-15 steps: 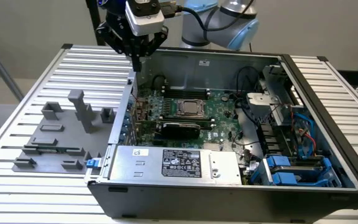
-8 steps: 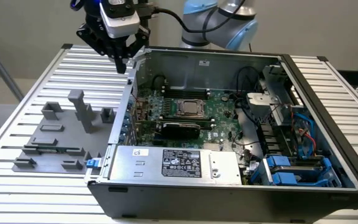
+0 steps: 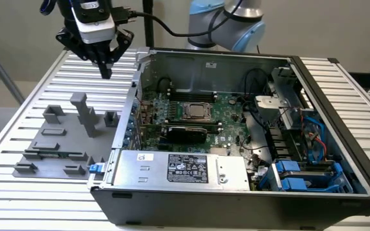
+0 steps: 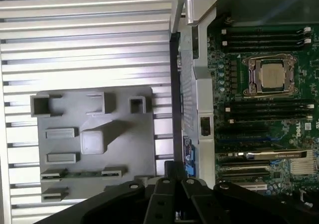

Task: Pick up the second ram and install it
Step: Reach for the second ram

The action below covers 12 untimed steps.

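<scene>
The second ram [image 3: 54, 155] is a thin green stick lying flat between two grey holders near the front of the grey fixture plate [image 3: 46, 144]. In the wrist view the ram [image 4: 82, 173] rests in the same holders on the plate [image 4: 129, 149]. My gripper [image 3: 106, 73] hangs high above the slatted table, beyond the far edge of the plate and beside the case's corner, well away from the ram. Its black fingers [image 4: 164, 191] are shut together with nothing between them.
The open computer case [image 3: 339, 115] fills the exterior view's right, with the CPU socket [image 3: 196, 111], memory slots [image 4: 264, 35] and a black expansion card [image 3: 185, 131] inside. Tall grey fixture blocks [image 3: 85, 113] stand on the plate. The case's side wall [image 4: 192, 84] runs beside the plate.
</scene>
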Each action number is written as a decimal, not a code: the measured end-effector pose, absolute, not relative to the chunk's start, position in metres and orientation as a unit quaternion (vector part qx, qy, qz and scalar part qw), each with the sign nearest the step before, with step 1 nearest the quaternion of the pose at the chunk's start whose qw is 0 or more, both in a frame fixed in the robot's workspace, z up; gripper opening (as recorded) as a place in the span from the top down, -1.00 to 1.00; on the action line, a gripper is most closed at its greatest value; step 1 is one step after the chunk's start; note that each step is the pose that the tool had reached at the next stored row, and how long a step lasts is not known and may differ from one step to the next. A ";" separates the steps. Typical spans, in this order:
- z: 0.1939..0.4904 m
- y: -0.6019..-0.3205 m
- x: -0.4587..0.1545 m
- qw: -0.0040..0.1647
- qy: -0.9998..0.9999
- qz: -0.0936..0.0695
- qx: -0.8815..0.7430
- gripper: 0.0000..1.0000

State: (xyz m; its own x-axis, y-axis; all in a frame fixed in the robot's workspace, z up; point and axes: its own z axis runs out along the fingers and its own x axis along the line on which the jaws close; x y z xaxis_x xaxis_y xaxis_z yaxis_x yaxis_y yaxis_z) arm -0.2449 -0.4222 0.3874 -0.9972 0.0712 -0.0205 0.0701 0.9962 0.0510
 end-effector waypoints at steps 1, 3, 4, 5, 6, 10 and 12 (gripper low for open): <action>0.387 -0.423 -0.250 0.011 0.999 0.025 0.035 0.79; 0.385 -0.425 -0.259 0.011 0.999 0.025 0.035 0.79; 0.384 -0.426 -0.263 0.011 0.999 0.025 0.035 0.79; 0.384 -0.427 -0.268 0.011 0.999 0.025 0.035 0.79; 0.383 -0.427 -0.272 0.011 0.999 0.025 0.035 0.79; 0.380 -0.431 -0.290 0.011 0.999 0.025 0.035 0.79; 0.378 -0.433 -0.300 0.011 0.999 0.025 0.035 0.79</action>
State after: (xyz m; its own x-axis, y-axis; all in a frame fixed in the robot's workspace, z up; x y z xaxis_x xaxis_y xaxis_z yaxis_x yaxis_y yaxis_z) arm -0.2997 -0.4326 0.3778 -0.9972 0.0712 -0.0206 0.0701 0.9962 0.0510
